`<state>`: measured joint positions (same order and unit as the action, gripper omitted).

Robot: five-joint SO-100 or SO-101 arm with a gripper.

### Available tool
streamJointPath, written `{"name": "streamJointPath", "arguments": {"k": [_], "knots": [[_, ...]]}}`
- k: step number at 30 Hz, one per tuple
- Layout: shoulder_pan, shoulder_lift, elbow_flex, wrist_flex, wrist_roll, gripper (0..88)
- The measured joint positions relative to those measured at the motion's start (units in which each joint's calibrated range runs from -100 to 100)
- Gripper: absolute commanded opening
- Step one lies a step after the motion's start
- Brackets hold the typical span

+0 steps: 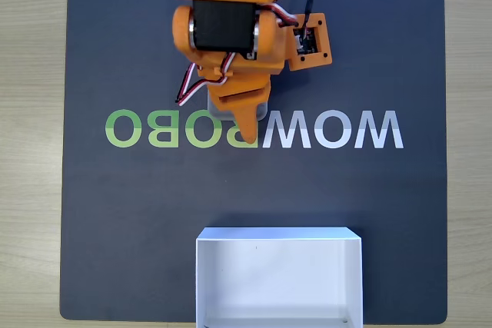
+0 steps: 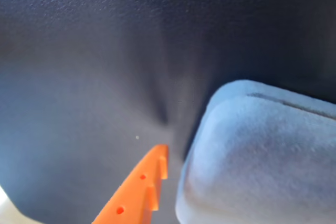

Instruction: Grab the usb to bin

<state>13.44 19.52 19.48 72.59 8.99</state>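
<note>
In the fixed view, the orange gripper (image 1: 247, 130) is hovering low over the dark mat (image 1: 115, 213) in the upper middle of the frame, covering most of the grey usb (image 1: 264, 109), which is peeking out on either side of the fingers. In the wrist view, one orange finger (image 2: 139, 192) is standing just left of the usb (image 2: 257, 166) at lower right, apparently bracketing the block for a pinch. The pincer is open. The white bin (image 1: 278, 234) is waiting well apart at the bottom edge.
</note>
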Motion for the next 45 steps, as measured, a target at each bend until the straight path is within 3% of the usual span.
{"name": "streamJointPath", "arguments": {"k": [8,15,18,28,34,45], "knots": [[-0.1,0.8,1.8,-2.5,0.1,44.3],[-0.1,1.5,1.4,-2.6,-2.4,18.8],[-0.1,1.5,1.2,-3.0,-2.8,12.8],[0.2,1.7,-5.0,0.2,-2.9,10.5],[-0.4,-4.3,-26.0,10.3,-2.9,10.9],[-2.1,-10.2,-62.6,17.8,0.0,10.6]]}}
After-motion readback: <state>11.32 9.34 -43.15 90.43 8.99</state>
